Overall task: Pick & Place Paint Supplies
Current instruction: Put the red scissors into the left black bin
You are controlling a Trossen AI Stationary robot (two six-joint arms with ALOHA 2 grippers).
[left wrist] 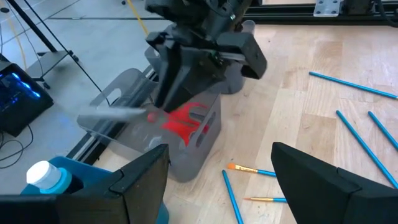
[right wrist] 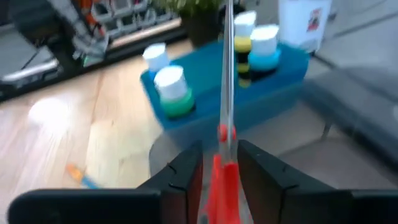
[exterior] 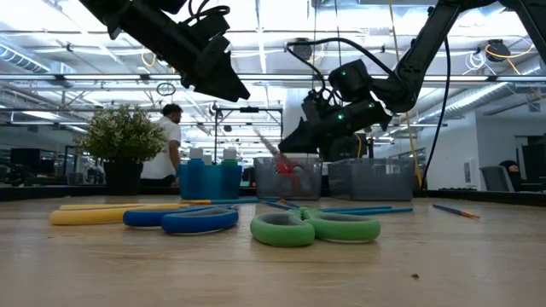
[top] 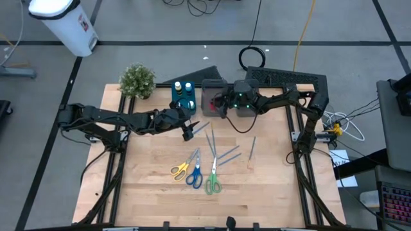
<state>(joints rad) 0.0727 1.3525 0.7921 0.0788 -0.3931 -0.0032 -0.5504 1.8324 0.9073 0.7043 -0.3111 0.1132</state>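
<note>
Three pairs of scissors lie nearest the table's front edge: the green-handled pair [top: 212, 183], the blue-handled pair [top: 194, 176] beside it, and the yellow-handled pair [top: 182, 168] next along. Just past them the thin blue-grey brushes [top: 228, 154] are scattered on the bare wood, with one more brush [top: 252, 149] lying apart toward my right arm's side.

Farther back, my left gripper [top: 187, 130] hangs above the table, short of the bins, its fingers [left wrist: 140, 180] spread wide apart with nothing between them.

Behind it, my right gripper [right wrist: 219, 168] reaches over the grey bin [left wrist: 186, 149], its fingers clamped on the red-handled scissors [right wrist: 222, 165], whose closed blades point out ahead of the fingers. The scissors sit at the bin's mouth, tilted, handles showing red through the translucent wall in the low view.

Right beside that bin stands the blue bin [top: 183, 101], which holds the small round paint bottles [right wrist: 171, 84] with white caps, upright. At the table's back corner, past the blue bin, is the small potted plant [top: 137, 81].
</note>
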